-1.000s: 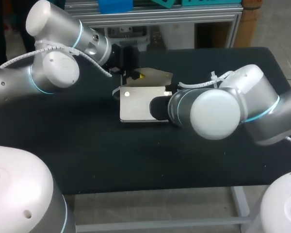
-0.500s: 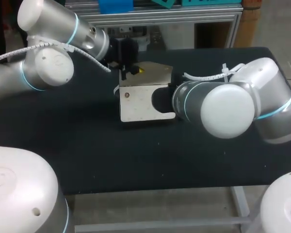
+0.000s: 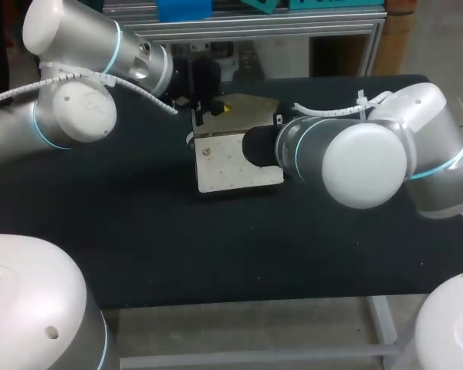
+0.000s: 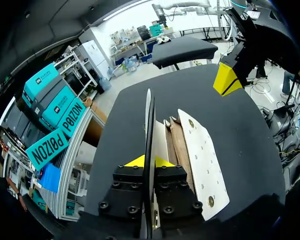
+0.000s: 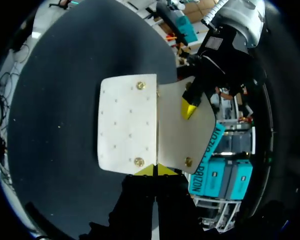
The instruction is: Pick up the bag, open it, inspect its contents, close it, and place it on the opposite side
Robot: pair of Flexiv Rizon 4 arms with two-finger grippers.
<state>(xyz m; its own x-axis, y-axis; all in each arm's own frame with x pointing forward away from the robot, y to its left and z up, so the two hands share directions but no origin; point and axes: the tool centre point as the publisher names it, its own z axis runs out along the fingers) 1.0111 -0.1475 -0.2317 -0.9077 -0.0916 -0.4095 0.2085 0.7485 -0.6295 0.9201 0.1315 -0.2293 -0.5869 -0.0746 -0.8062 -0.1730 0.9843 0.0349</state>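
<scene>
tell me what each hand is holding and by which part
Both hold the bag. The left hand pinches the edge of the raised flap; the right hand clamps the bag's side edge where flap meets body.

A black, matte surface spans the head view, its front edge running straight across. Beneath that edge a pale metal frame shows, one leg meeting a horizontal bar.
</scene>
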